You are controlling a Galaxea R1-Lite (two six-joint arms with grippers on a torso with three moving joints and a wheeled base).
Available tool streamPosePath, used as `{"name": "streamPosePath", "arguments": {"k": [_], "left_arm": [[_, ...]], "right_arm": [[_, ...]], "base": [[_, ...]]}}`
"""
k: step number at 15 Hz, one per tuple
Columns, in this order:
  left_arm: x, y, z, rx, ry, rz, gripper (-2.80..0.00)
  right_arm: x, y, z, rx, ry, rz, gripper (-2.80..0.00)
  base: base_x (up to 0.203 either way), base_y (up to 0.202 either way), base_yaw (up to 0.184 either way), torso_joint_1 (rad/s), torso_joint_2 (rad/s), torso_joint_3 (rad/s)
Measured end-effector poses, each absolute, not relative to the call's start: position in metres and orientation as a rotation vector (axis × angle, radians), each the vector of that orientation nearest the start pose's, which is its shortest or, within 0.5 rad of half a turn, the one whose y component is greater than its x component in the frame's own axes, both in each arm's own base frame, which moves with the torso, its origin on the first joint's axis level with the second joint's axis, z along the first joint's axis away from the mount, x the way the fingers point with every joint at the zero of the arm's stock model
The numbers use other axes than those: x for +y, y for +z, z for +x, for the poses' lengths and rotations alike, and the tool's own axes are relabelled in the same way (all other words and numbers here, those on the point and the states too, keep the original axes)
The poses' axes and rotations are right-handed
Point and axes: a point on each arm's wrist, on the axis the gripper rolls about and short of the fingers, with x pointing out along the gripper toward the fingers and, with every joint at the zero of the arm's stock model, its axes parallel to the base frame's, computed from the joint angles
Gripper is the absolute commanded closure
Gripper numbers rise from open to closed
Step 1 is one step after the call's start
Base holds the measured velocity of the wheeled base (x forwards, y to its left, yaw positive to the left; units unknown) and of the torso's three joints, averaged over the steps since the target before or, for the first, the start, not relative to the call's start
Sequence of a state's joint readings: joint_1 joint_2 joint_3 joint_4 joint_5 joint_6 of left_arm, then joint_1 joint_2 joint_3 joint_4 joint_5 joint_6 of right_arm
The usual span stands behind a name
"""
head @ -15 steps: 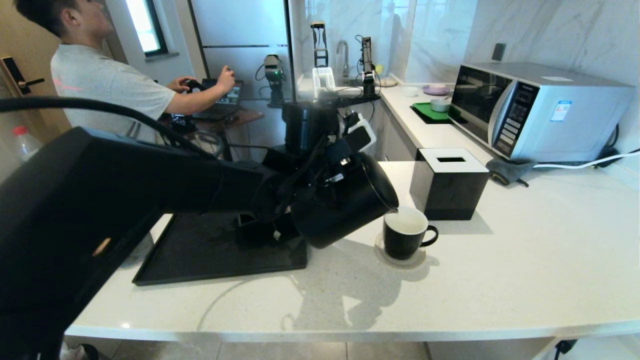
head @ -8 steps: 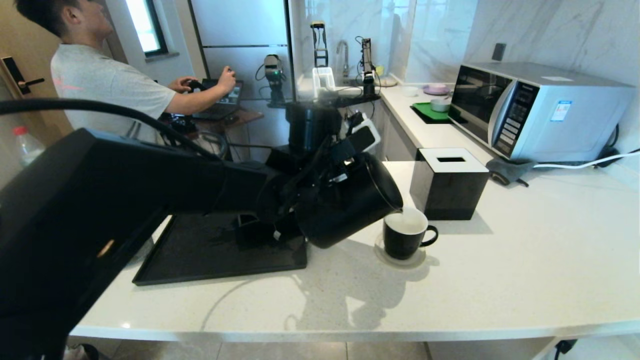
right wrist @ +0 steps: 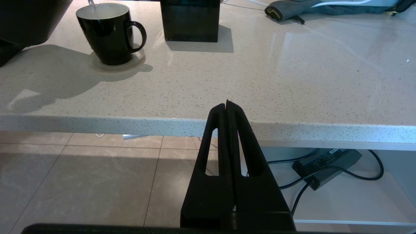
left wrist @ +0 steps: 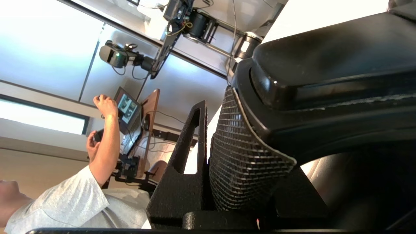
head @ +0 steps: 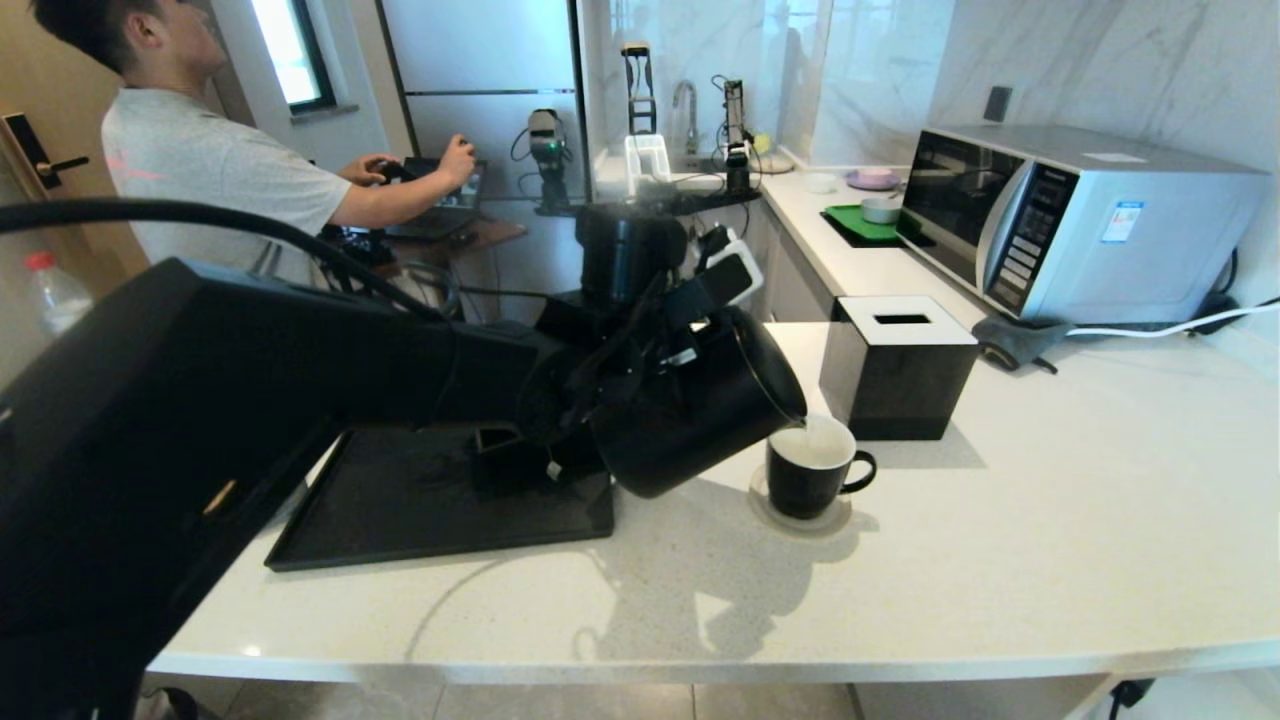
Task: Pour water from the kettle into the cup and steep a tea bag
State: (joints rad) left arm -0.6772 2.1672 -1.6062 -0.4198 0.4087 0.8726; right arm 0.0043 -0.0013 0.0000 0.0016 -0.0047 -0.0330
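At frame centre we hold the kettle tilted, left claw clamped on its handle, spout over the cup, which looks nearly full. Further tilt risks overflow onto the desk. Right claw rests closed, bottom centre.

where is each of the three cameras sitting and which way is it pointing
Head view: from the robot's head, looking forward and down over the white counter; the left arm fills the left side, tilting the kettle over the cup.
Left wrist view: behind the left gripper, turned sideways, close on the kettle handle it clamps; a person at a laptop beyond.
Right wrist view: behind the shut right gripper, parked in front of the counter edge, looking forward and down across it.
Shared: head and right wrist views both show the cup and the black tissue box.
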Motion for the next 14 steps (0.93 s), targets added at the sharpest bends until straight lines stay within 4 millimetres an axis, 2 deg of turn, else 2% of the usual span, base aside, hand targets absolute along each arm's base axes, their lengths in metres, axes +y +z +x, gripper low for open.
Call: {"name": "streamPosePath", "arguments": {"k": [14], "left_arm": [[-0.2800, 0.2050, 0.3603, -0.006, -0.307, 0.936, 0.00]], "right_arm": [[-0.0002, 0.0753, -0.0229, 0.000, 0.000, -0.033, 0.00]], "base": [[0.000, 0.000, 0.000, 0.000, 0.00, 0.000]]}}
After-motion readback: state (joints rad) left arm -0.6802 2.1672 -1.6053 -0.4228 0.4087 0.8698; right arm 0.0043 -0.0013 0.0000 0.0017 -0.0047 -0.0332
